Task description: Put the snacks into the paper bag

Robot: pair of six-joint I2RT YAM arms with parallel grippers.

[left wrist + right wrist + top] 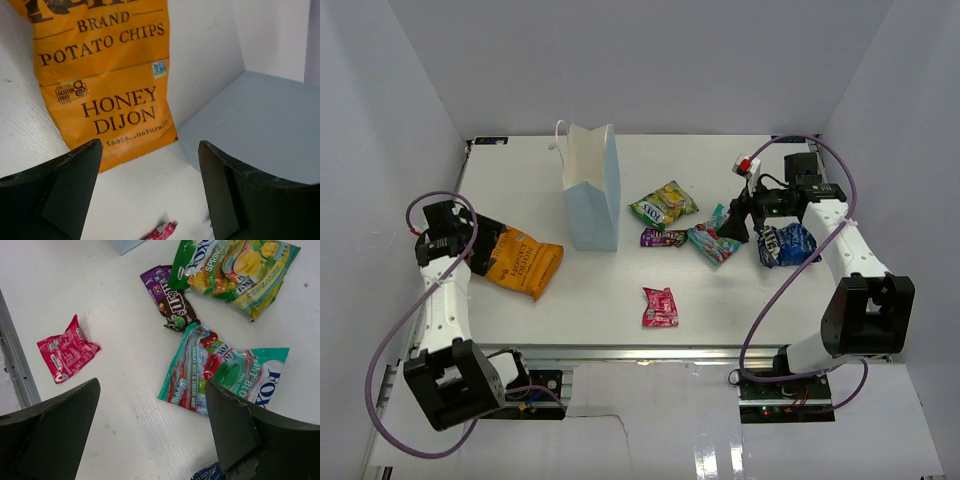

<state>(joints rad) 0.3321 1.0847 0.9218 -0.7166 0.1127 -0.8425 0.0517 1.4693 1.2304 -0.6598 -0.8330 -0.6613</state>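
paper bag (591,190) upright, upper centre; snacks (663,207) all outside it.
left gripper (150,192), right gripper (152,432) wide and empty; pinch the orange chip bag (525,262), centre left, by its edge and lift above the rim.

Pale-blue paper bag (592,205) upright; orange chip bag (523,263) left; five packets (712,241) right.

Soft, even white light is filling the overhead view, the paper bag (592,190) is throwing only a faint shadow onto the table (620,290), and glare is gleaming off the glossy panel (720,455) at the lower centre of the frame. In the left wrist view the dark fingers (55,195) along the bottom edge are blurring slightly, while the print on the orange chip bag (110,75) is showing crisp.
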